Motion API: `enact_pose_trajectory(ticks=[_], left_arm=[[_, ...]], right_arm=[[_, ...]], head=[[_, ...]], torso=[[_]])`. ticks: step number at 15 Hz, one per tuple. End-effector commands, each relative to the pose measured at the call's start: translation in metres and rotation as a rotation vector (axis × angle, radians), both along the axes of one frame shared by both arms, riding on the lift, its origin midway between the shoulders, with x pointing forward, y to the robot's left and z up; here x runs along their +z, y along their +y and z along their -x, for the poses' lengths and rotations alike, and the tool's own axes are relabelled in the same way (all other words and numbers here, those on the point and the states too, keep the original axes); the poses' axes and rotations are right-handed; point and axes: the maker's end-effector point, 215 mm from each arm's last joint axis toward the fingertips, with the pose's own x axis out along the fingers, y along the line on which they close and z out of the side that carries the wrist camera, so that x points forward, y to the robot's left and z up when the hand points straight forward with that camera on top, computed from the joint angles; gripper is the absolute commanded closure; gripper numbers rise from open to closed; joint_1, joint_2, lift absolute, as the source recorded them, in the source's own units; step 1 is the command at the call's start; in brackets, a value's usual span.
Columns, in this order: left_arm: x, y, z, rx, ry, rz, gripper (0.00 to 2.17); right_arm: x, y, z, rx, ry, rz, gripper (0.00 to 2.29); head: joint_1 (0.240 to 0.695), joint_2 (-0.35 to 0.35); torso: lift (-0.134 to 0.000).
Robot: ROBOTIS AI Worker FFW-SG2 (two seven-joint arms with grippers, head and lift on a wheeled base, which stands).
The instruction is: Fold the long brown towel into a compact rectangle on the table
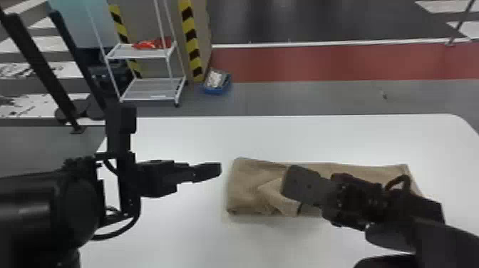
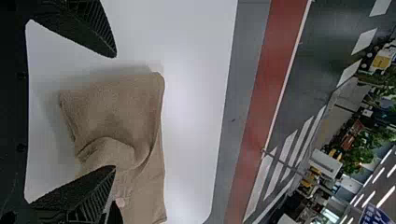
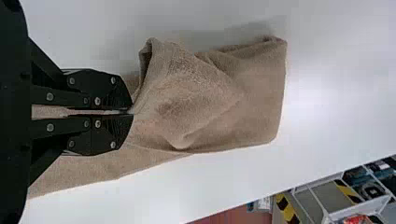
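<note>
The brown towel (image 1: 246, 185) lies on the white table, partly folded, its long side running left to right, with a raised, bunched flap near its left part. Over that flap my right gripper (image 1: 290, 194) is closed; in the right wrist view the gripper (image 3: 132, 112) pinches the towel (image 3: 252, 93) between its fingertips. My left gripper (image 1: 220, 170) is just left of the towel's left end, above the table, holding nothing. The left wrist view has that gripper (image 2: 115, 112) with its fingers wide apart and the towel (image 2: 121, 102) beyond them.
The white table (image 1: 178, 139) extends behind and in front of the towel. Past its far edge stand a white shelf rack (image 1: 153, 83) and a blue bin (image 1: 216, 89) on the floor. My left arm covers the table's left part.
</note>
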Motion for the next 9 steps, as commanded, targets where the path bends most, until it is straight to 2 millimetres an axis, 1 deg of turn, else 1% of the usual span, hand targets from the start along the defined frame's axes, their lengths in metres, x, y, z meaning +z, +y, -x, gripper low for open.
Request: enact_pose_trajectory(ticks=[1,3,4,6,8,9], left_arm=[[-0.001,-0.001,0.001,0.0,0.008,0.006,0.03],[-0.001,-0.001,0.001,0.0,0.008,0.006,0.03],[0.0,-0.001,0.001,-0.001,0.007,0.007,0.03],[0.0,-0.001,0.001,-0.001,0.007,0.007,0.03],[-0.001,-0.001,0.002,-0.001,0.007,0.005,0.03],[-0.001,-0.002,0.002,-0.003,0.007,0.004,0.03]], right_arm=[[0.016,-0.011,-0.011,-0.01,-0.024,-0.027,1.08],[0.023,-0.025,-0.022,-0.002,-0.048,-0.011,1.08],[0.024,-0.028,-0.027,0.036,-0.063,0.015,1.08],[0.023,-0.043,-0.04,0.033,-0.069,0.045,1.08],[0.031,-0.05,-0.056,0.057,-0.095,0.067,1.08],[0.032,-0.056,-0.061,0.066,-0.097,0.08,1.08]], head=[[0.695,0.101],[0.695,0.088],[0.695,0.081],[0.695,0.068],[0.695,0.048],[0.695,0.042]], torso=[[-0.125],[-0.125],[-0.125],[-0.125],[-0.125],[-0.125]])
